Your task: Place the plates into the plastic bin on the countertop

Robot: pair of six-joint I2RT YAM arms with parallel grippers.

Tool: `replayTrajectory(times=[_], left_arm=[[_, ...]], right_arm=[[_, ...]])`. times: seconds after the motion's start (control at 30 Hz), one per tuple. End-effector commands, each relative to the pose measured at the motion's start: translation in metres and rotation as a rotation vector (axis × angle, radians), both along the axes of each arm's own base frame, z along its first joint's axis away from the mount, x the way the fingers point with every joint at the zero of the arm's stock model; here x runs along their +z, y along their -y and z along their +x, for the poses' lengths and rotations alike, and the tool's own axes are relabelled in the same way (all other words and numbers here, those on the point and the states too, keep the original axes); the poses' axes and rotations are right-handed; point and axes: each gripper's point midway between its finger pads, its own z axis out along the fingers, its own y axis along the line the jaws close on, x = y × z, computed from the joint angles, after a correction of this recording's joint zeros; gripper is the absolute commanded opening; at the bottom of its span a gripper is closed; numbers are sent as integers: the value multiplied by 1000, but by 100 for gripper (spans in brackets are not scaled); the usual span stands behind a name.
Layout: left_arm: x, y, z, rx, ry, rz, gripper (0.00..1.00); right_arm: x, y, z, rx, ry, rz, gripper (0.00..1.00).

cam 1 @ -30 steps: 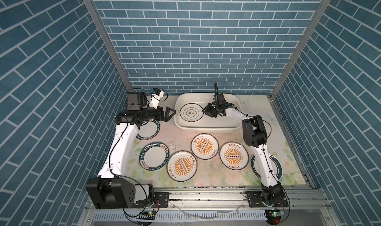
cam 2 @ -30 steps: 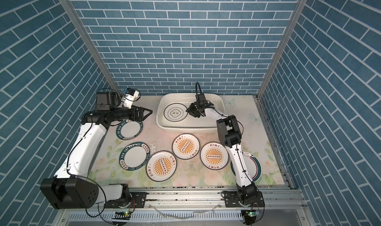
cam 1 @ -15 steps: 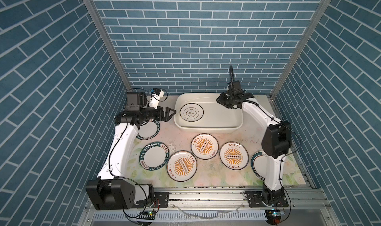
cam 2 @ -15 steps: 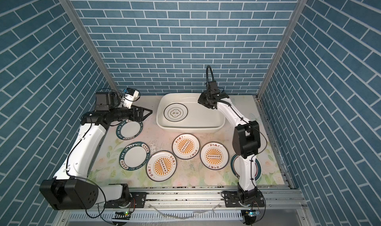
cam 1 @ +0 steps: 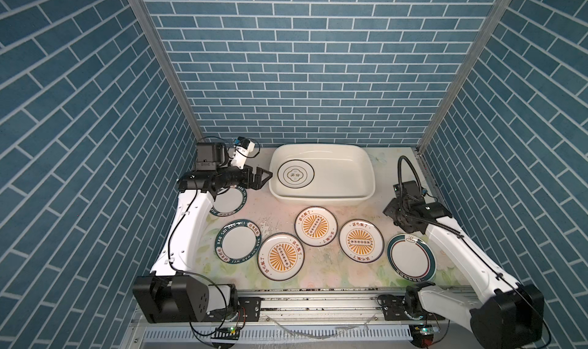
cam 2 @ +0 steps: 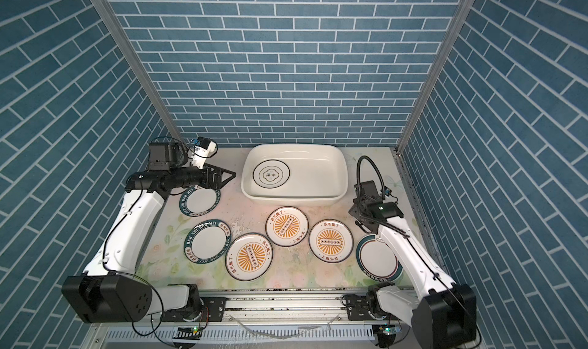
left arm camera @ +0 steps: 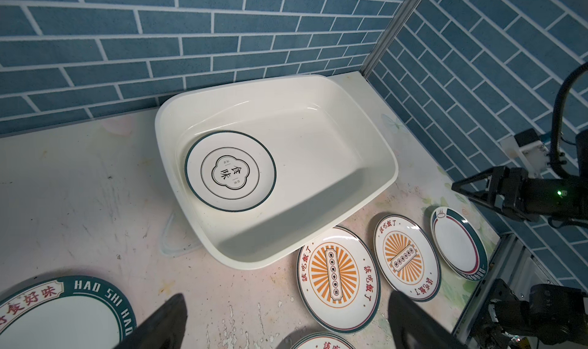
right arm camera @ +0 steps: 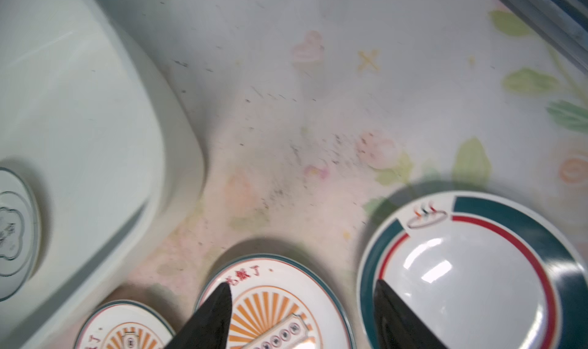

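Your right claw (right arm camera: 302, 285) has left the plastic bin (cam 1: 337, 175) and swung to the counter's (cam 1: 270, 210) 3 o'clock, jaws apart, empty. One plate (cam 1: 296, 175) lies at the bin's 9 o'clock end; six more wait outside. Your left claw (left arm camera: 286, 299) hangs spread, empty.

Seven plates: three orange sunburst plates (cam 1: 315, 226) (cam 1: 360, 241) (cam 1: 281, 256), two lettered teal-band plates (cam 1: 238, 241) (cam 1: 229, 201), one teal-and-red plate (cam 1: 411, 257), one thin-ringed plate (cam 1: 296, 175); one bin (cam 1: 343, 175); two arms (cam 1: 187, 223) (cam 1: 458, 252)
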Motion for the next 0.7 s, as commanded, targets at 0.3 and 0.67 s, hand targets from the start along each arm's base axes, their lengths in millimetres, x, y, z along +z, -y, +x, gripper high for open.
replayTrajectory(times=[0.3,0.67], left_arm=[[7,11,-10,-48,-4,5,100],[11,12,-18,-54,7,8,100]], right_arm=[[-25,81,-125,-497,-68,-84,99],[-52,81,-156,-696,-231,-2,99]])
